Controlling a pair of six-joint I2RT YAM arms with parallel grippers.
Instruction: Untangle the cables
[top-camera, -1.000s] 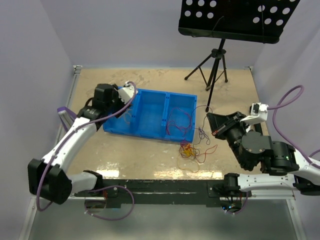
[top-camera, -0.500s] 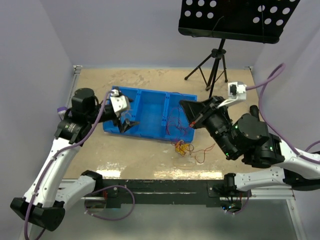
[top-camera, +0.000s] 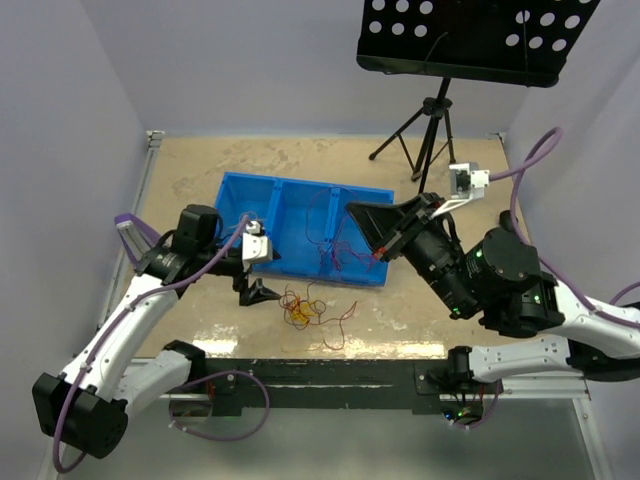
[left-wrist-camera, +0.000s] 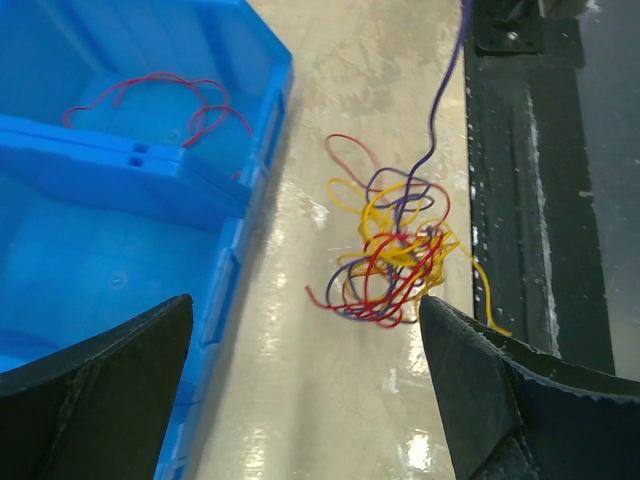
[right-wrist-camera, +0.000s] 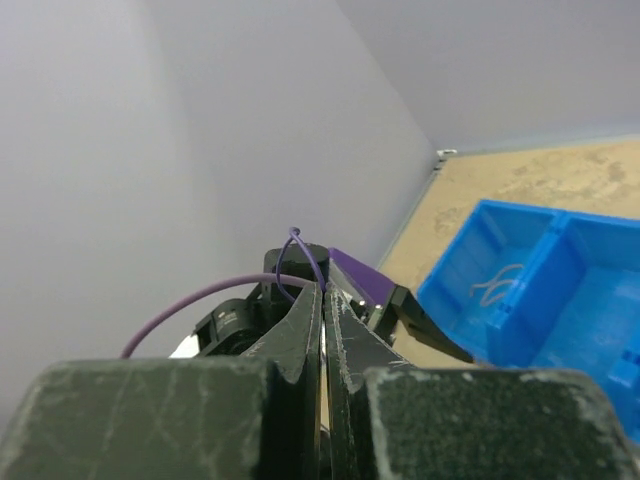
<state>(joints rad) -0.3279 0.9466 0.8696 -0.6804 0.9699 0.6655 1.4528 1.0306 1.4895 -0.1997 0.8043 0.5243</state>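
While the right jaws pinch one, the cables (left-wrist-camera: 390, 262) lie tangled.

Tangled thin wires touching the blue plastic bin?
Apart. Left wrist view: bare table between the red-yellow-purple wire tangle and the blue plastic bin.

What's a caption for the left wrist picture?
Open left gripper facing tangled red, yellow, purple wires beside a blue bin.

Cable tangle (top-camera: 304, 308) now farther left.
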